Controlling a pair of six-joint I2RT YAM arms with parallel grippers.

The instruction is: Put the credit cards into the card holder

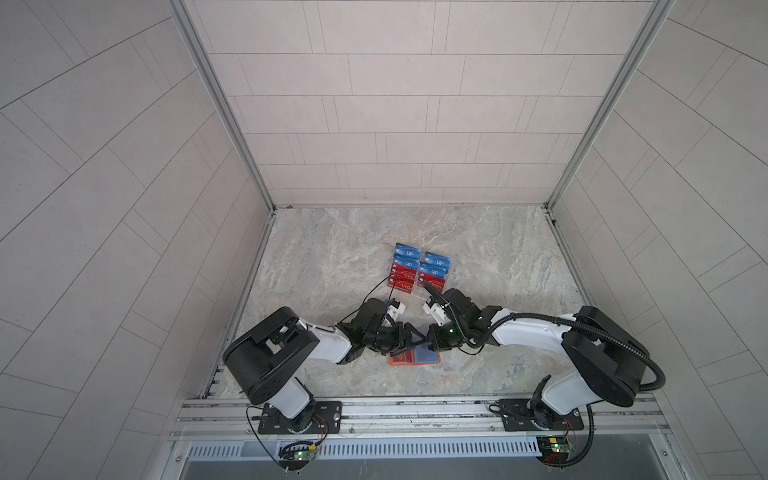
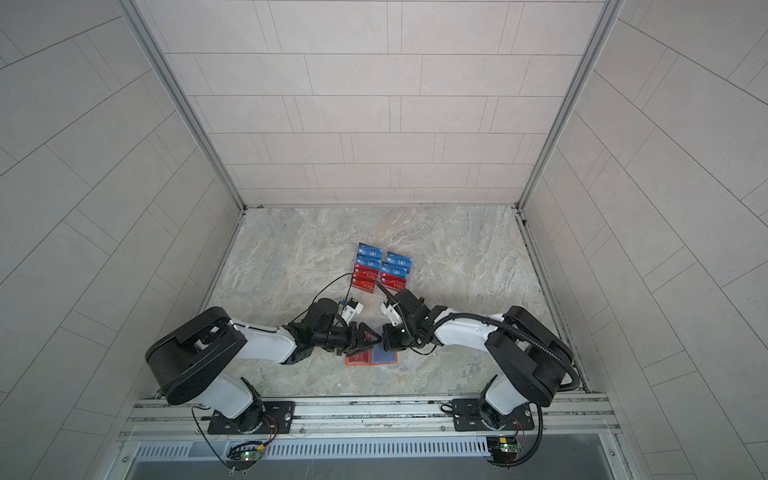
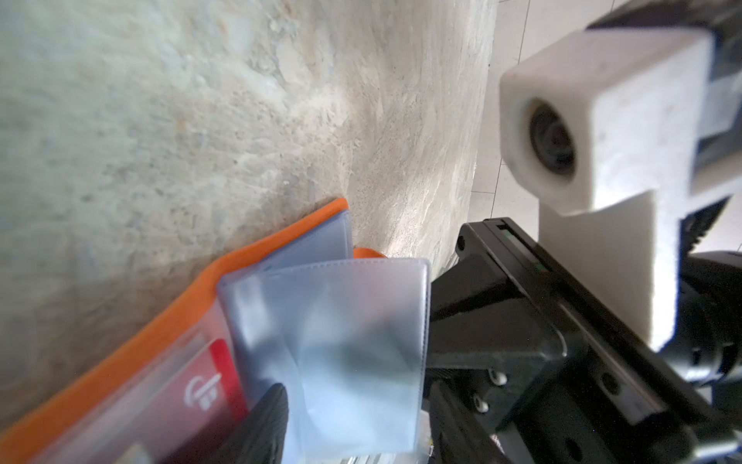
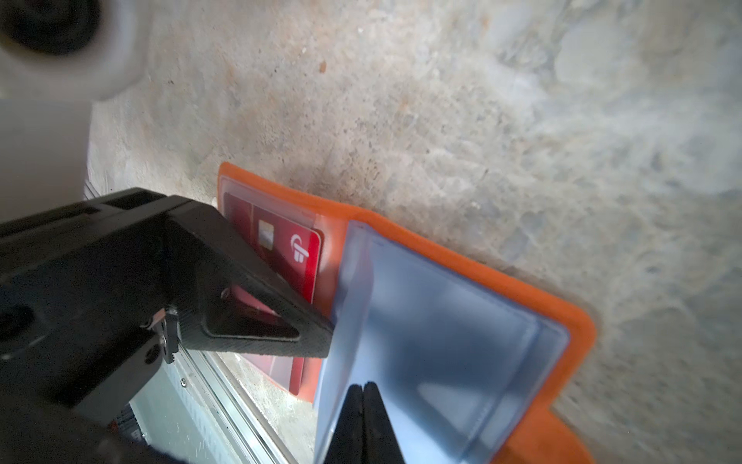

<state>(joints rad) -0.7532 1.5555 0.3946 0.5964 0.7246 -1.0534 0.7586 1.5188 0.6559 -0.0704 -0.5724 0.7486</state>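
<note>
The right gripper (image 4: 363, 401) is clenched on a clear sleeve (image 4: 433, 341) of the orange card holder (image 4: 482, 273), tilting that page up. If the thin plastic slips from the pinch, the page would likely flop down over the pocket. A harder pull could lift or drag the light holder across the table. The left gripper (image 1: 417, 337) has its jaws apart and grasps nothing, with 1 finger (image 3: 267, 422) lying right beside the red card (image 4: 305, 257) in the holder's other half. A careless sweep there could nudge that card out, and I cannot tell whether it is fully seated. The 2 grippers crowd almost nose to nose over the holder, so a small misjudged move could knock them together. The holder lies open near the front of the table, well apart from the remaining credit cards (image 1: 419, 270), which sit in 2 columns, blue behind red. The table (image 1: 332, 257) is a pale, marble-look slab, and light tiled walls (image 1: 415, 104) enclose it on 3 sides.
</note>
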